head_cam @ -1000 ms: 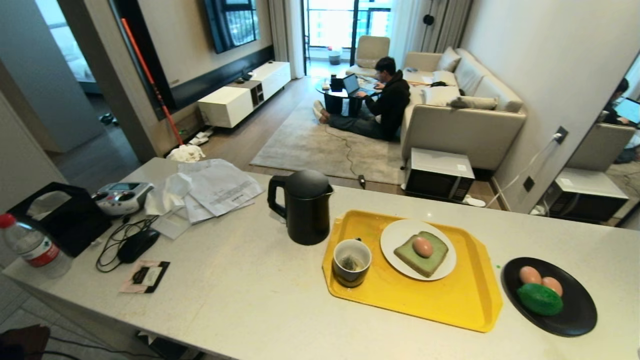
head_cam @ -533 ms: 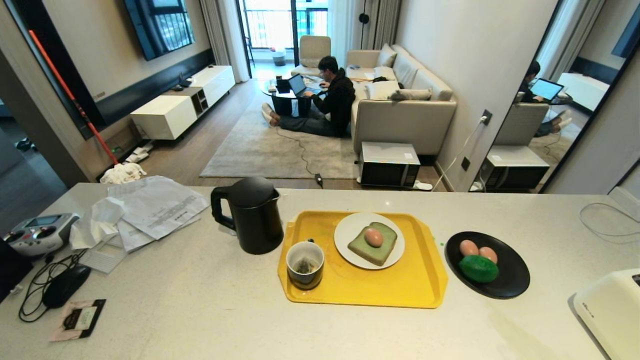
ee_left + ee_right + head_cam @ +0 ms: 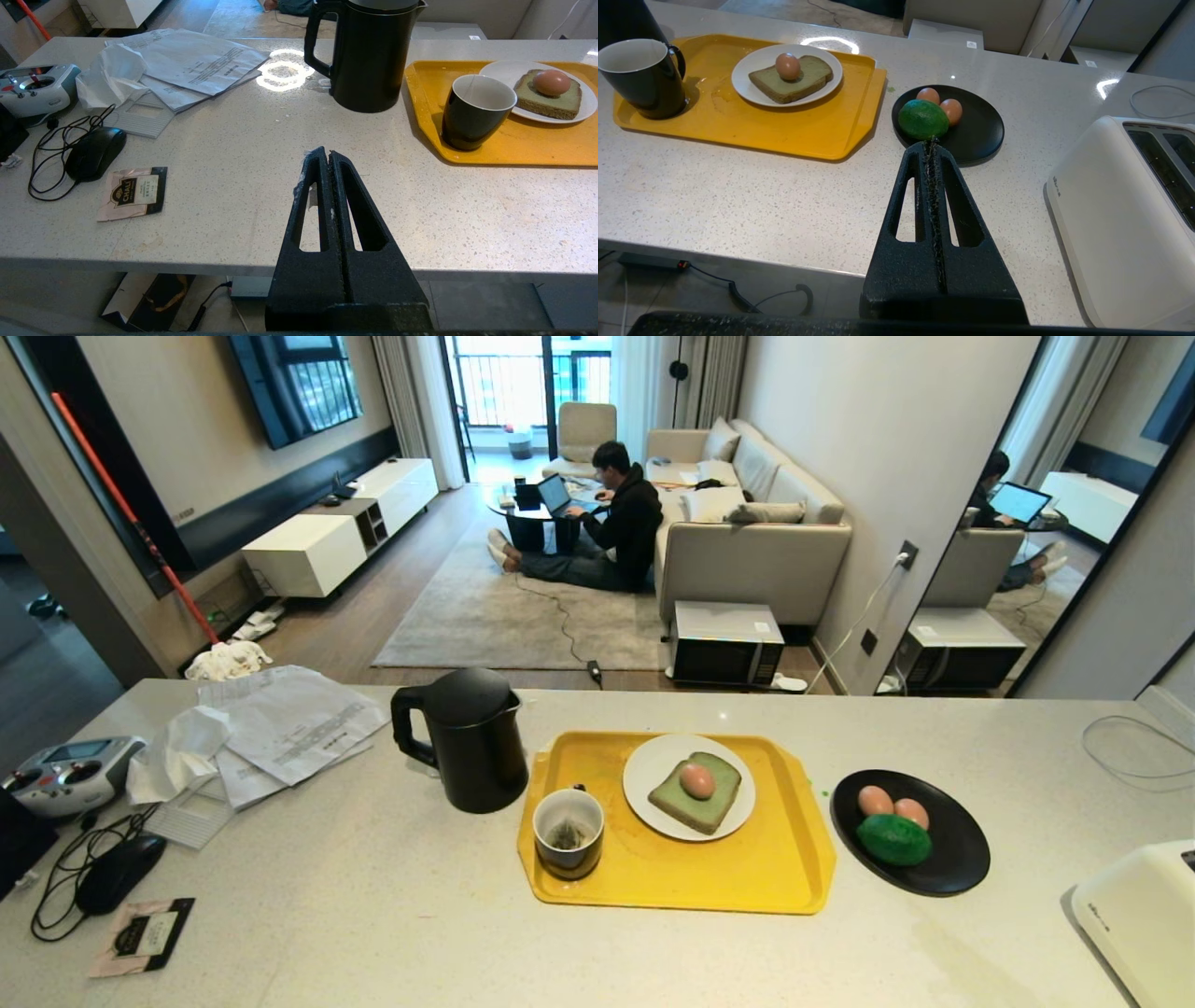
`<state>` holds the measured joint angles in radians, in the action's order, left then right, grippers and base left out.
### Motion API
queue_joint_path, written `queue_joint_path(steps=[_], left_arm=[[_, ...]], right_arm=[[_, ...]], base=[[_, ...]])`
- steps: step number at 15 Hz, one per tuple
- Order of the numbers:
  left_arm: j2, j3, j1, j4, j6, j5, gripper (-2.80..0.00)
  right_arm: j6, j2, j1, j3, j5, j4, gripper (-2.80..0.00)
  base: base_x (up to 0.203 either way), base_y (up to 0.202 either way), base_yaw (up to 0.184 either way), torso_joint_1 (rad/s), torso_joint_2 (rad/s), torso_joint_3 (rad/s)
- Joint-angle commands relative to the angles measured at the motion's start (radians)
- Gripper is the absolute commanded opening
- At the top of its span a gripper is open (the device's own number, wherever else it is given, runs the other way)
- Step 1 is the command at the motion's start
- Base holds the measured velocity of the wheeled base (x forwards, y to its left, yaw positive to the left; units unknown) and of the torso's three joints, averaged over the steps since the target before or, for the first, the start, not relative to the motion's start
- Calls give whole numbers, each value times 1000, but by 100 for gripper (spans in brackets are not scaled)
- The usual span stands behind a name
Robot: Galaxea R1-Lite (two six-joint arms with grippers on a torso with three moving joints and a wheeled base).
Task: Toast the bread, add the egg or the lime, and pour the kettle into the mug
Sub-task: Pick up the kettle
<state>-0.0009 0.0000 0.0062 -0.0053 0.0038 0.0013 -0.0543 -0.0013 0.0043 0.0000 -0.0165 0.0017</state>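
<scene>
On the yellow tray, a white plate carries the green bread with the egg resting on it. The dark mug, a tea bag inside, stands at the tray's near left corner. Just left of the tray is the black kettle, handle to the left. The lime lies with two eggs on a black plate right of the tray. My left gripper is shut and empty by the counter's near edge, short of the kettle. My right gripper is shut and empty, near the lime.
A white toaster sits at the counter's near right. Papers, a radio controller, a mouse with cable and a tea sachet crowd the left side. A person sits on the floor beyond the counter.
The head view swung right a second ago, bringing the toaster into view, then settled. Nothing on the counter itself moved.
</scene>
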Motion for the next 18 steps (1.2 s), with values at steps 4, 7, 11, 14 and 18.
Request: queue_joint_path(steps=[4, 7, 11, 14, 18], left_arm=[[-1, 1, 0, -1, -1, 0, -280], [-1, 0, 1, -1, -1, 0, -280], [-1, 1, 0, -1, -1, 0, -280], [-1, 0, 1, -1, -1, 0, -280], [-1, 0, 0, -1, -1, 0, -280]], right_arm=[[-2, 1, 0, 2, 0, 0, -280], [-2, 1, 0, 2, 0, 0, -280], [-5, 1, 0, 2, 0, 0, -280], [-2, 1, 0, 2, 1, 0, -280], [-1, 1, 0, 2, 1, 0, -280]], base=[[0, 0, 0, 0, 0, 0], [0, 0, 0, 0, 0, 0], [0, 0, 0, 0, 0, 0], [0, 0, 0, 0, 0, 0], [0, 0, 0, 0, 0, 0]])
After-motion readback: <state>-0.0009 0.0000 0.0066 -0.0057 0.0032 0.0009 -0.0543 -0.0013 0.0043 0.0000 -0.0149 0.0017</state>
